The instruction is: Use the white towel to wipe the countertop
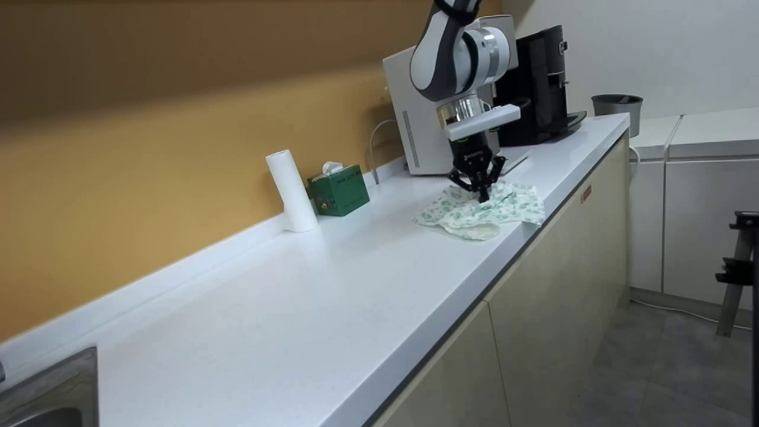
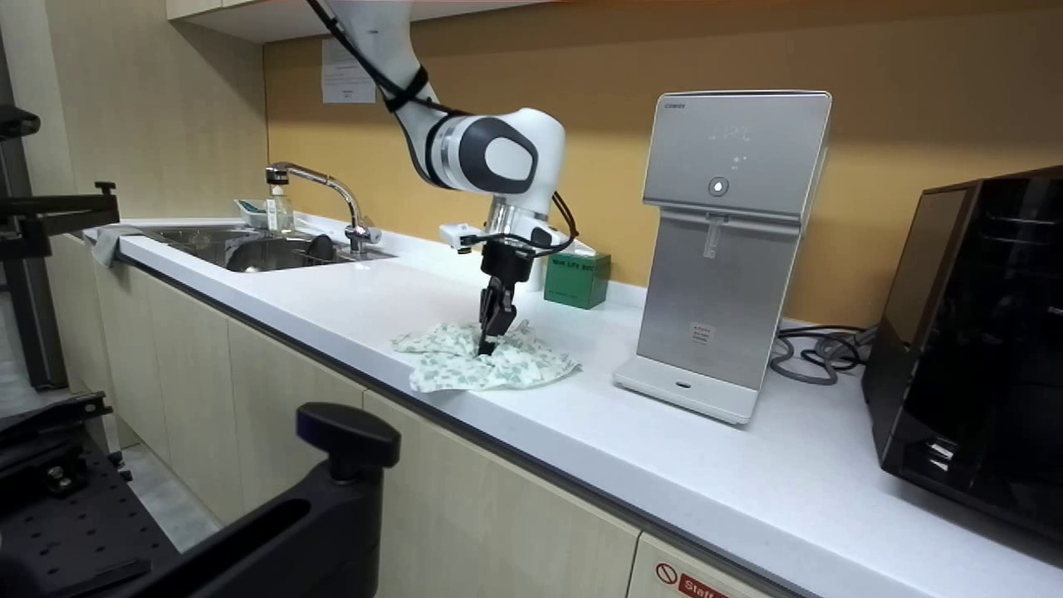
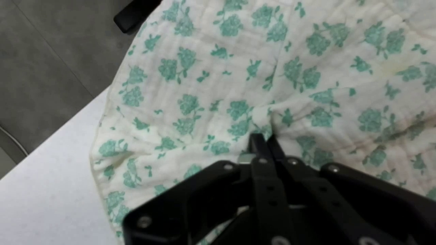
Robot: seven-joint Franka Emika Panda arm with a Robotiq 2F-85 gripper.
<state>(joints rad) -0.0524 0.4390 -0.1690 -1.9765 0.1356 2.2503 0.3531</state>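
Note:
The white towel, printed with green flowers, lies spread and wrinkled on the white countertop (image 1: pixel 267 308). It shows in both exterior views (image 1: pixel 516 204) (image 2: pixel 523 370) and fills most of the wrist view (image 3: pixel 197 81). One side of it reaches over the counter's front edge. My gripper (image 1: pixel 484 196) points down onto the middle of the towel, also in an exterior view (image 2: pixel 487 345). In the wrist view the fingertips (image 3: pixel 266 139) are close together, with a small raised fold of towel pinched at them. The counter under the towel is hidden.
A green tissue box (image 1: pixel 341 191) and a paper roll (image 1: pixel 292 191) stand by the wall. A silver water dispenser (image 2: pixel 722 274) stands beside the towel, with a black machine (image 2: pixel 972 349) beyond. A sink (image 2: pixel 274 253) with a faucet (image 2: pixel 332 184) is at the far end.

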